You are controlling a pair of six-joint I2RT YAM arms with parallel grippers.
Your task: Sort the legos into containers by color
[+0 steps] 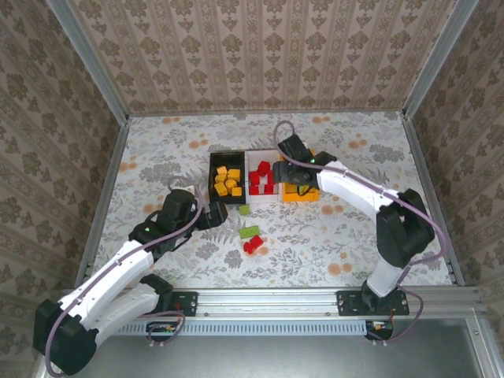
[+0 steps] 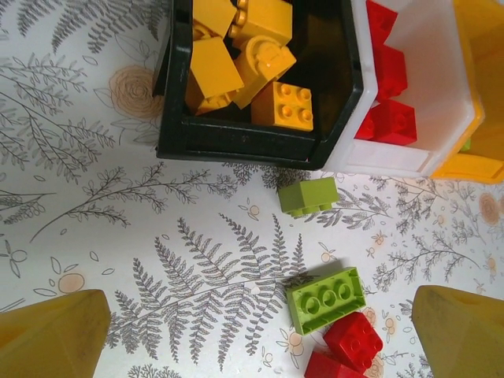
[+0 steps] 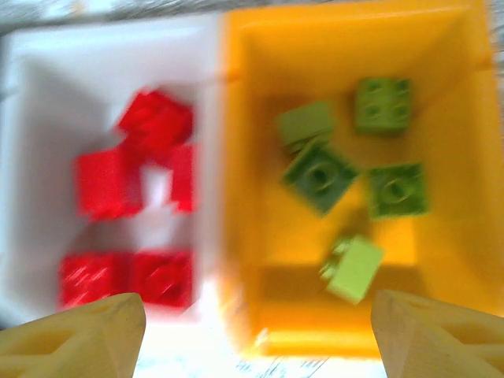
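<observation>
Left jaws: wide open, holding nothing, above surface [image 2: 118,260] just in front of black bin [image 2: 236,146].
Right jaws: spread apart, nothing between them, above the shared wall of white bin [image 3: 31,157] and orange-yellow bin [image 3: 260,71].
Bin contents: yellow legos [image 2: 283,104] in black bin; red legos [image 3: 102,181] in white bin; green legos [image 3: 319,175] in orange-yellow bin.
Loose on surface: small green brick [image 2: 309,195] just beside black bin; long green brick [image 2: 327,299] against two red bricks [image 2: 353,340].
</observation>
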